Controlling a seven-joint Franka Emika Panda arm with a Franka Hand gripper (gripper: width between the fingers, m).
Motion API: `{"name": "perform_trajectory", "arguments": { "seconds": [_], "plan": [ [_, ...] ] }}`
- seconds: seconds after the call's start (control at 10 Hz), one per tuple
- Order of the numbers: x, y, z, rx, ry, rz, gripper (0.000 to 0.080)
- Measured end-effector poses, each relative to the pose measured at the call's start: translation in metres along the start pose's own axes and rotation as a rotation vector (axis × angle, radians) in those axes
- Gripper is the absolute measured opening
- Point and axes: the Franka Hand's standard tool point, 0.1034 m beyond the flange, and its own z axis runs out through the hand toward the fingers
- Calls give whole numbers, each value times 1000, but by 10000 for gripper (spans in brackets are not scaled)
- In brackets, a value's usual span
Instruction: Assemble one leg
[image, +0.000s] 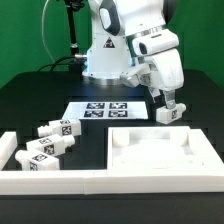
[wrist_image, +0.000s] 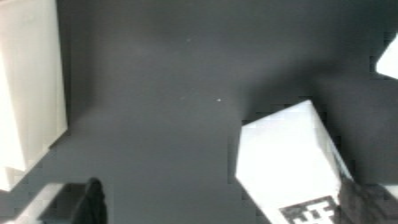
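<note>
Jaws stand wide apart on my gripper (image: 170, 105), straddling a flat-lying leg (image: 167, 113) without clamping it; bare table (image: 30, 100) surrounds it, the marker board (image: 100, 108) lies nearby, the panel (image: 160, 150) close below.

This is a robotics lab set up for recording, not a home or a shop. A white robot arm (image: 120, 40) stands bolted at the 12 o'clock end of a matte black tabletop (image: 30, 100), with plain green curtain (image: 25, 30) hung behind it as a backdrop. The marker board (image: 105, 108) lies flat near the arm's base, printed with black-and-white square tags. The same kind of tag is stuck on the loose white furniture legs (image: 50, 140) at 8 o'clock, and a white walled frame (image: 60, 180) fences the near edge.
</note>
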Motion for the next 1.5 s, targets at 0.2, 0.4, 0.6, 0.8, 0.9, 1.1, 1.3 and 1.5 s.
{"name": "perform_trajectory", "arguments": {
  "seconds": [0.2, 0.4, 0.6, 0.8, 0.9, 1.1, 1.3, 1.5],
  "plan": [
    [2, 1, -1, -5, -1, 139, 649],
    [19, 13, -14, -49, -17, 456, 649],
    [23, 28, -15, -38, -36, 752, 649],
    [25, 32, -14, -45, -28, 929, 649],
    [25, 32, -14, -46, -27, 954, 649],
    [23, 32, -14, -49, -26, 1111, 649],
    [20, 31, -19, -33, -52, 1368, 649],
    [31, 26, -20, 0, -90, 1754, 649]
  ]
}}
